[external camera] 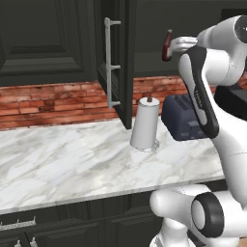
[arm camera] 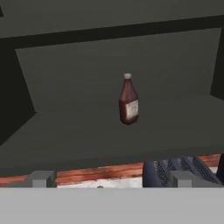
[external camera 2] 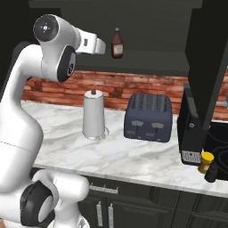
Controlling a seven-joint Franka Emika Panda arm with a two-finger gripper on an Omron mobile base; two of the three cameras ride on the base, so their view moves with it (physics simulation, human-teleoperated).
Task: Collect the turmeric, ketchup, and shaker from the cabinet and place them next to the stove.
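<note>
Ketchup (arm camera: 128, 99) stands upright on the open cabinet (external camera 2: 147, 67) shelf, apart from the end effector (arm camera: 111, 178), whose fingers are spread wide and empty. Turmeric (external camera 2: 205, 162) and shaker (external camera 2: 211, 172) sit together on the worktop (external camera 2: 133, 156) edge.

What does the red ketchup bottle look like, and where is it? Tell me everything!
The ketchup is a slim, dark red bottle with a narrow neck, a small pale cap and a light label on its front. It looks like smooth plastic or glass. It stands upright, leaning slightly, alone on the shelf of the open cabinet, above the toaster. Nothing else touches it. The gripper points at it from in front, with a clear gap between them.
</note>
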